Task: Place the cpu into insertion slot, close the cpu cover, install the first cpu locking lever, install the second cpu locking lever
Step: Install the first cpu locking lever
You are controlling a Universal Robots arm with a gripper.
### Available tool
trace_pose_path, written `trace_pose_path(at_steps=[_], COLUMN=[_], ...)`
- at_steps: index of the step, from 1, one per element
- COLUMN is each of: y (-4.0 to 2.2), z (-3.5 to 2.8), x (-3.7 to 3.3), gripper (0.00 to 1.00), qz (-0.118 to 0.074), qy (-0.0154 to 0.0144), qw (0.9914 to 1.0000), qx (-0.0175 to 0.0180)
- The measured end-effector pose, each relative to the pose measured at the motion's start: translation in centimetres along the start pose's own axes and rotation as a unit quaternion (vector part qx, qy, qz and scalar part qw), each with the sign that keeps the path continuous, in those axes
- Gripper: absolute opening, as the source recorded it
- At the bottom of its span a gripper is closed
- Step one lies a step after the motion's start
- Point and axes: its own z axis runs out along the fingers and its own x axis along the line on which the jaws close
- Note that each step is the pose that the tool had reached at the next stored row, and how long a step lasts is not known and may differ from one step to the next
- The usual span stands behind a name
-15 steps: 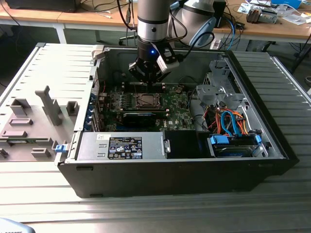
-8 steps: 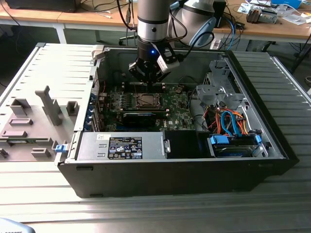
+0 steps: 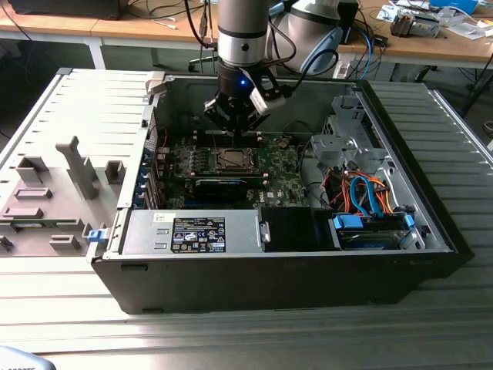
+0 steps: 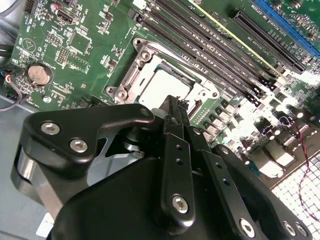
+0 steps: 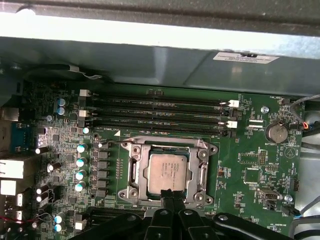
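Observation:
The cpu (image 5: 167, 172) shows its silvery-grey top, lying flat in the insertion slot (image 5: 129, 191) on the green board. The cpu cover (image 5: 204, 170), a silvery frame, lies flat around it, and a thin wire lever runs along one side of the socket. My gripper (image 5: 172, 194) hangs just above the socket with its black fingers (image 5: 165, 199) pressed together and nothing seen between them. In the second wrist view the gripper (image 4: 172, 104) overlaps the edge of the cpu (image 4: 160, 82). In the exterior view the gripper (image 3: 235, 129) hovers over the insertion slot (image 3: 231, 160) inside the open case.
Long black memory slots (image 5: 160, 112) run beside the socket, with capacitors (image 5: 80, 162) and a coin battery (image 5: 276, 132) on either side. The case wall (image 5: 150, 60) stands close behind. A power supply (image 3: 196, 231), orange and blue cables (image 3: 362, 193) and a drive cage (image 3: 347, 142) crowd the case.

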Motion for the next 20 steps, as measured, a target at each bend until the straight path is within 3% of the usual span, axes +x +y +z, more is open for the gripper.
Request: trace_pose_path(at_steps=[20], y=[0.15], z=[-0.01], x=[0.83], gripper=[0.11], qz=[0.0], qy=[0.0], qw=[1.0], qx=[0.0])
